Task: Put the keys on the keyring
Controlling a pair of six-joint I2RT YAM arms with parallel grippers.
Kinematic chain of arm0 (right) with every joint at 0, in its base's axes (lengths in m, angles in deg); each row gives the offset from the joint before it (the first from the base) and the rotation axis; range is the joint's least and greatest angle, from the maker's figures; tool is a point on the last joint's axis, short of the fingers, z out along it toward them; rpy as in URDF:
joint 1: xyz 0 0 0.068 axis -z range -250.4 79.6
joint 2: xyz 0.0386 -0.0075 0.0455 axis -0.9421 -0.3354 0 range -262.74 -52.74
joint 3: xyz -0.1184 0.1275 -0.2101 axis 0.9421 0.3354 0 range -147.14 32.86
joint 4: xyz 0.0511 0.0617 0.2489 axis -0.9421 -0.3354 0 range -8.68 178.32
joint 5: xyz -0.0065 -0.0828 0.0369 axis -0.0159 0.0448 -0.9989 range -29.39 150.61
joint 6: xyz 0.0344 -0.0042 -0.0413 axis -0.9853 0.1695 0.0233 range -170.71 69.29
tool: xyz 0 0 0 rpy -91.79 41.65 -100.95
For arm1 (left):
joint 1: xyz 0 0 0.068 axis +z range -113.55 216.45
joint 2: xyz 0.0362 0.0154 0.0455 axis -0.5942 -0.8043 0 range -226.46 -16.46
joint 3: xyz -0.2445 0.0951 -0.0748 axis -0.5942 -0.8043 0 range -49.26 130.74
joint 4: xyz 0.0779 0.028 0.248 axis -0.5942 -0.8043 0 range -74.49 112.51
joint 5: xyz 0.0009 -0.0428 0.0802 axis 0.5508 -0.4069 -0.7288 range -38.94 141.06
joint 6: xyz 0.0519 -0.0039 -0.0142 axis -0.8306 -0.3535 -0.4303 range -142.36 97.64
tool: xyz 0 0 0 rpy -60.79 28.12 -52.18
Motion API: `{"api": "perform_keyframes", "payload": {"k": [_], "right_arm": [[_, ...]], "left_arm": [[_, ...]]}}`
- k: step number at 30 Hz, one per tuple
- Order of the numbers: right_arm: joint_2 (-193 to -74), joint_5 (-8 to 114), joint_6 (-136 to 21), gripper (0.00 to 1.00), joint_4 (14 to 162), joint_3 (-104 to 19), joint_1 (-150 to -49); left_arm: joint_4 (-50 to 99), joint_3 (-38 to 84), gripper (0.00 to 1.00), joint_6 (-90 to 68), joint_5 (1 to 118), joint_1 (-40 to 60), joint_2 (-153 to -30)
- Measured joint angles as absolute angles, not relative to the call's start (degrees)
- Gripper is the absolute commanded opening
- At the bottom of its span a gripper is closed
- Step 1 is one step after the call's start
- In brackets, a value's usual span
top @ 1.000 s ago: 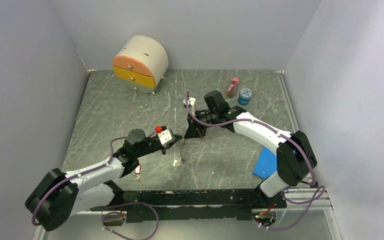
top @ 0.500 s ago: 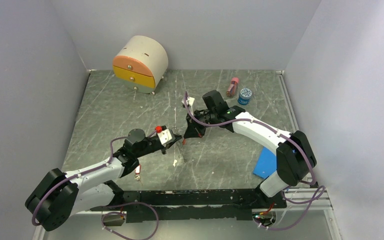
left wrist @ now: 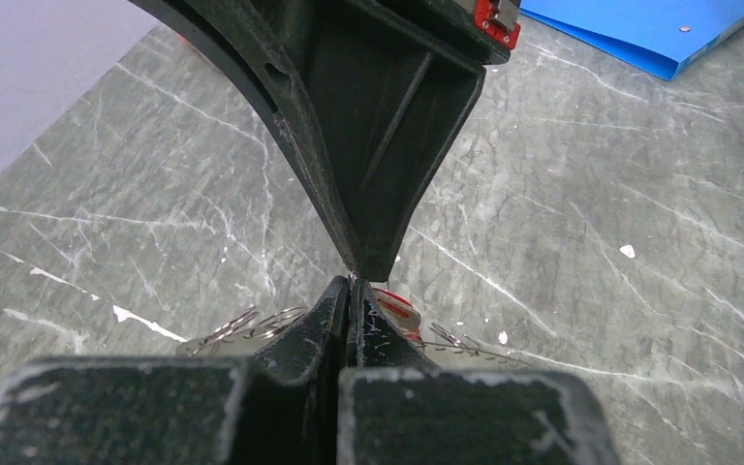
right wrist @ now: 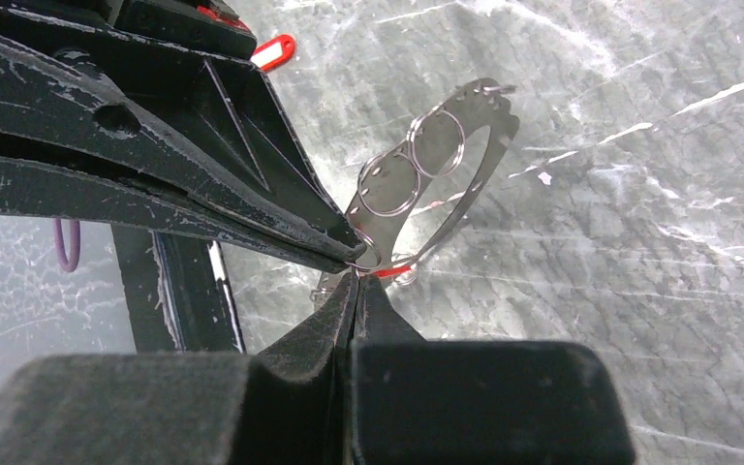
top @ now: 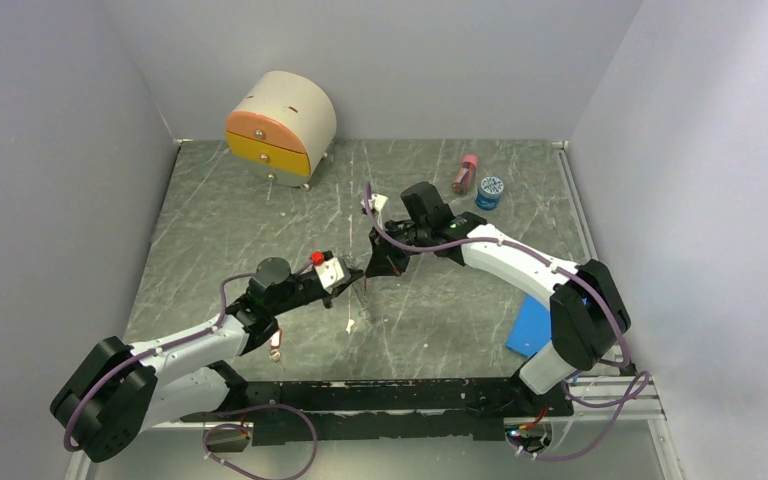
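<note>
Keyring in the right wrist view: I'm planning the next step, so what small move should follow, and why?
Probably hold the left gripper steady and nudge the right gripper slightly along the keyring: both are shut, tips meeting at its wire, with a red-tagged key right there.

a robotics lab test cell. plain pale walls [top: 380, 60] box in a marble-patterned tabletop [top: 240, 220] on three sides. two white-and-black arms, left arm [top: 190, 345] and right arm [top: 520, 262], are bolted to a black rail [top: 390, 395] at its near edge, with purple cables [top: 260, 415] looping loose. scattered props sit around: a toy drawer chest [top: 280, 125], a pink bottle [top: 465, 173], a blue-lidded jar [top: 490, 190], a blue folder [top: 532, 325].
</note>
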State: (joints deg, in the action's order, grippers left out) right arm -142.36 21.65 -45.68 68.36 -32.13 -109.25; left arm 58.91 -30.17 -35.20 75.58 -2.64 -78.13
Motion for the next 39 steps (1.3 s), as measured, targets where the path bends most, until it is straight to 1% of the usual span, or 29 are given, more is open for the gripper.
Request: {"api": "perform_keyframes", "payload": {"k": [9,15,24,31,34,37,38,39], "right_arm": [[-143.5,21.6,-48.7,0.00,68.8,-32.2,-108.5],[-145.8,24.8,-49.3,0.00,68.6,-32.1,-106.4],[-146.7,25.4,-49.7,0.00,68.7,-32.1,-105.8],[-146.7,24.1,-51.4,0.00,70.2,-31.2,-102.6],[-146.7,23.4,-52.5,0.00,71.3,-29.7,-100.4],[-146.6,22.6,-53.8,0.00,72.2,-28.2,-98.1],[-146.5,22.5,-54.1,0.01,72.6,-27.7,-97.4],[-146.3,22.5,-54.7,0.03,73.2,-26.8,-96.4]], "left_arm": [[58.7,-30.2,0.03,-35.2,75.5,-2.6,-78.1],[58.6,-30.2,0.03,-35.2,76.2,-2.7,-78.1],[58.6,-30.1,0.02,-35.2,76.2,-2.7,-78.1],[51.3,-27.4,0.03,-35.4,74.3,-2.8,-76.7],[49.5,-24.7,0.03,-35.6,74.1,-2.8,-79.2],[49.4,-20.7,0.03,-35.6,74.1,-2.8,-84.7],[49.3,-19.1,0.03,-35.5,74.1,-2.8,-87.0],[49.3,-17.3,0.03,-35.2,74.1,-2.8,-89.5]]}}
